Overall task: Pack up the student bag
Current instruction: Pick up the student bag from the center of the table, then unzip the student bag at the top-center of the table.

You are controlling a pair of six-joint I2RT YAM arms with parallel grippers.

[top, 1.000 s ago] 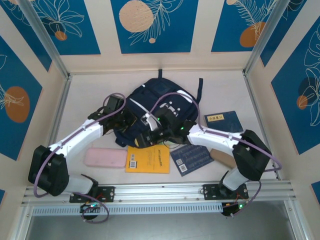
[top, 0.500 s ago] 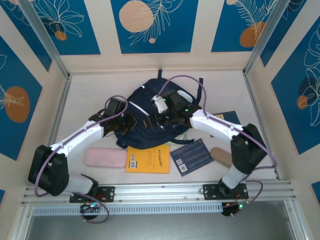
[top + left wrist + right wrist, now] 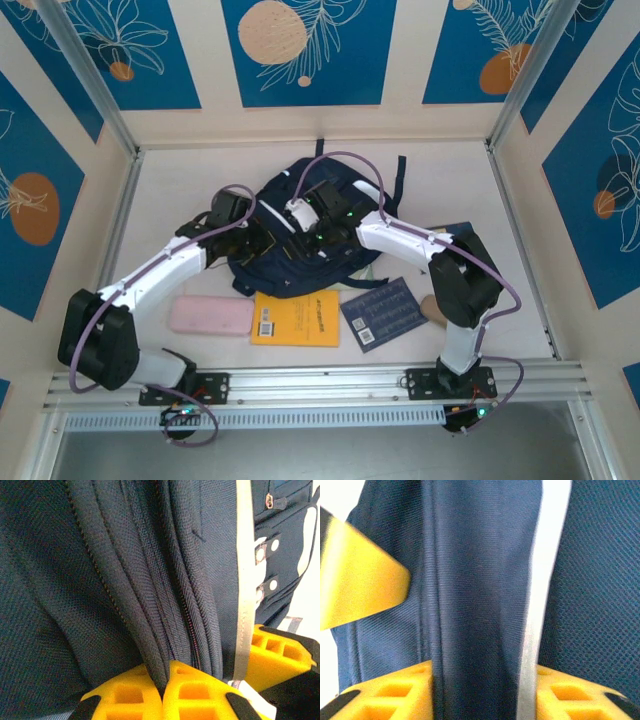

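The student bag (image 3: 290, 180), dark navy with thin white stripes, lies at the middle back of the table. My left gripper (image 3: 268, 243) sits on its near left side. In the left wrist view this gripper (image 3: 165, 680) is shut on a thin fold of bag fabric (image 3: 100, 580) beside a zipper. My right gripper (image 3: 296, 232) reaches across the bag from the right. Its yellow fingers (image 3: 395, 695) stand either side of a broad fold of navy fabric (image 3: 480, 580) carrying a white stripe (image 3: 542, 580), and the fold fills the gap. Each wrist view shows the other gripper's yellow finger close by.
In front of the bag lie a pink pencil case (image 3: 210, 316), an orange book (image 3: 296, 318) and a dark blue booklet (image 3: 383, 312). A blue book (image 3: 452, 231) and a tan object (image 3: 432, 308) are partly hidden by the right arm. Raised walls enclose the table.
The right gripper has moved from the bag's near edge up and slightly right onto the bag's middle, beside the left gripper, and narrowed onto a fold. The left arm has barely moved.
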